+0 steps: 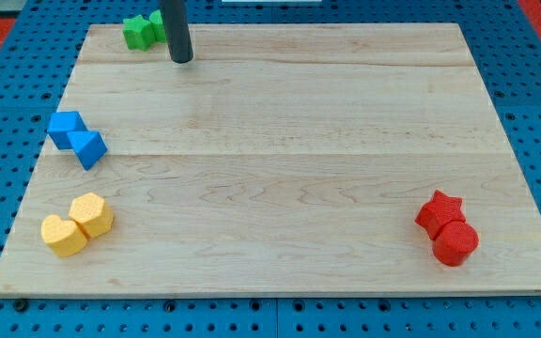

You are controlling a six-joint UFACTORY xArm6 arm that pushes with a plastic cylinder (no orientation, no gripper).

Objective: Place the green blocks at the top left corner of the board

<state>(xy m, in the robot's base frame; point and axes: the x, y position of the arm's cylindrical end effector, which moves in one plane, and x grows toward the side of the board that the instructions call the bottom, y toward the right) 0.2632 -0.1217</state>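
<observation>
Two green blocks sit touching at the view's top left of the wooden board (280, 141). The left one is a green star-like block (138, 33). The other green block (159, 23) is partly hidden behind my rod, so its shape is unclear. My tip (181, 59) rests on the board just right of and slightly below the green blocks, close to them.
Two blue blocks (66, 127) (89, 148) touch at the left edge. Two yellow blocks (92, 214) (64, 235) sit at the bottom left. A red star (440, 213) and a red cylinder (455, 242) sit at the bottom right.
</observation>
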